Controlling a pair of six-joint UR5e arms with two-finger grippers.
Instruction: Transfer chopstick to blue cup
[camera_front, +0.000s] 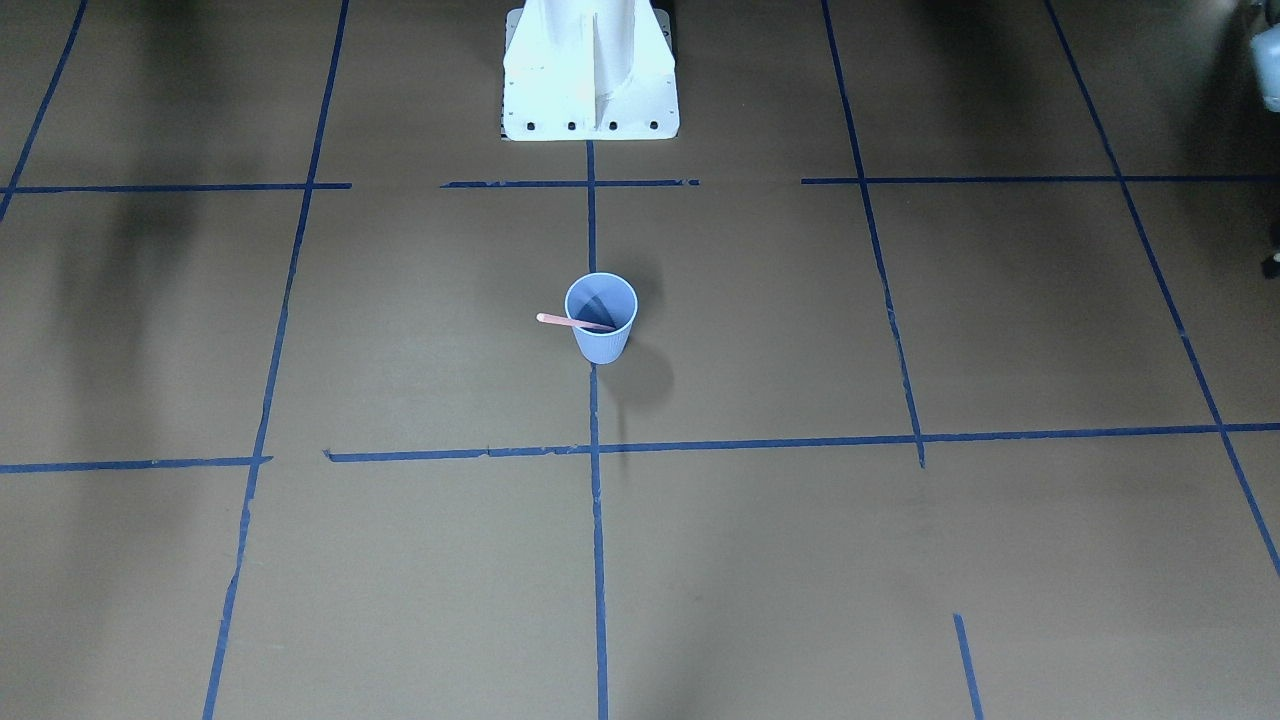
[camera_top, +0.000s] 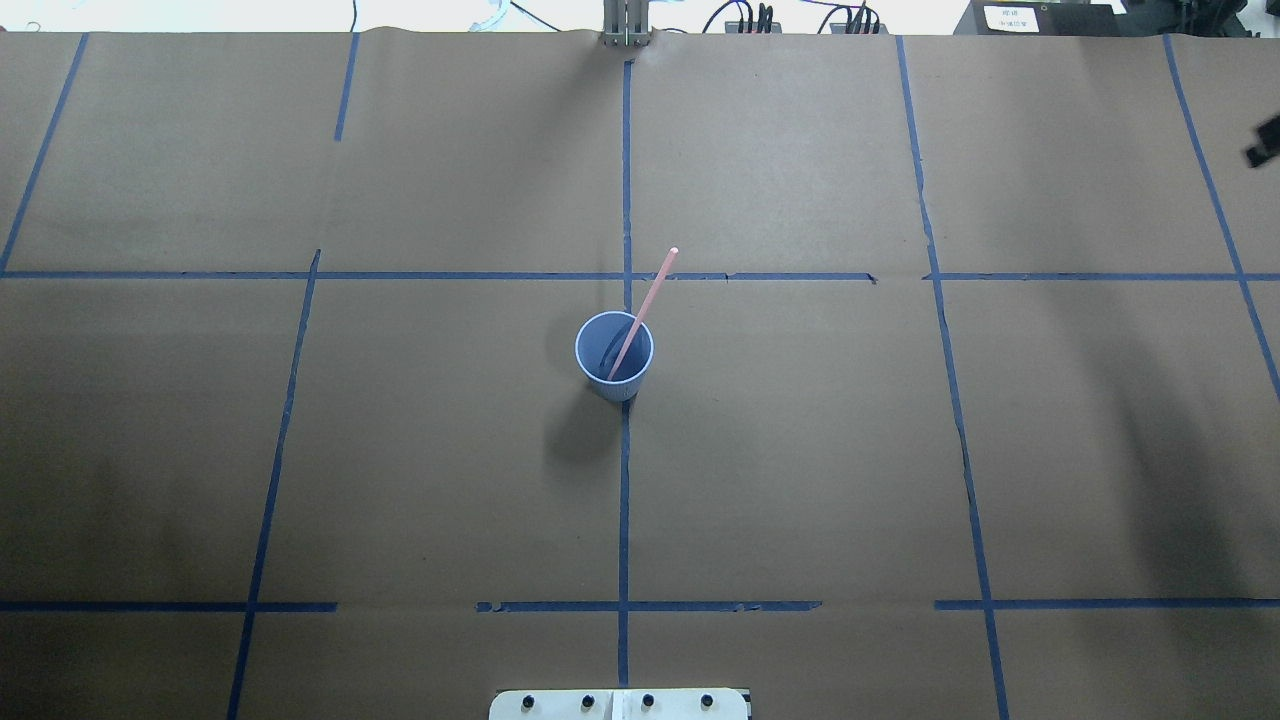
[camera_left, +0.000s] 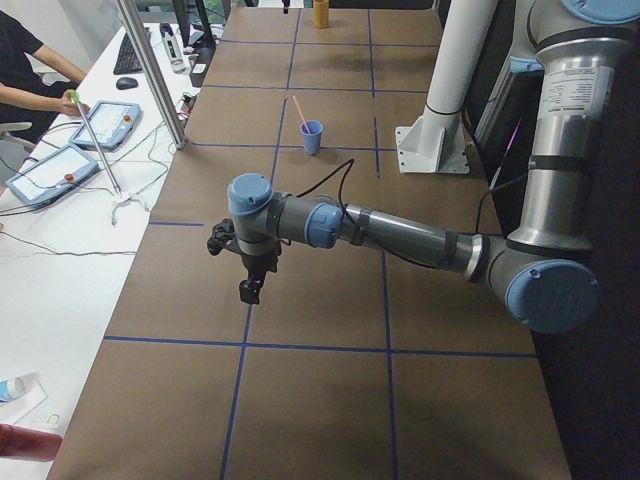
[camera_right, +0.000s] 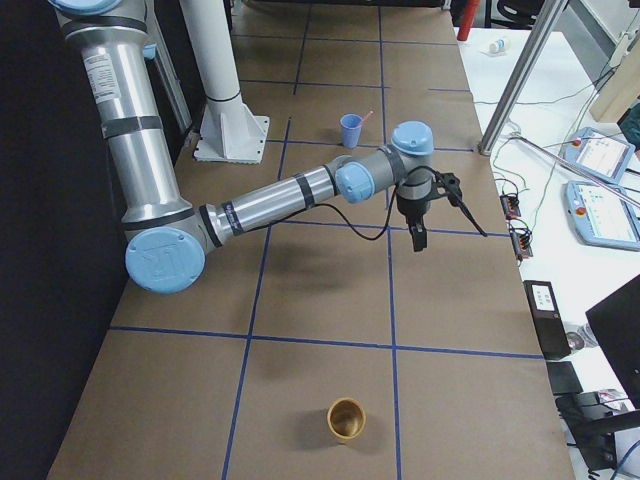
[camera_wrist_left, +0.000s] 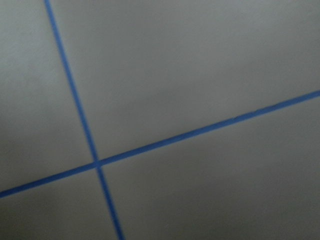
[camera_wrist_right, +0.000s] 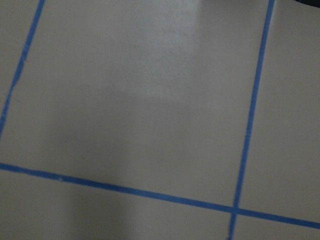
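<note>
Side-on, past blue cup (camera_left: 311, 136): yellow cup (camera_left: 320, 13)

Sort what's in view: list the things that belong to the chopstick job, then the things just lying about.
For the job:
- blue cup
- pink chopstick, leaning inside that cup

Lying about:
- golden cup, far over on the robot's right
- tablets, on the operators' side

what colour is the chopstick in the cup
Pink. The chopstick shows best in the overhead exterior view, leaning out of the blue cup.
</note>
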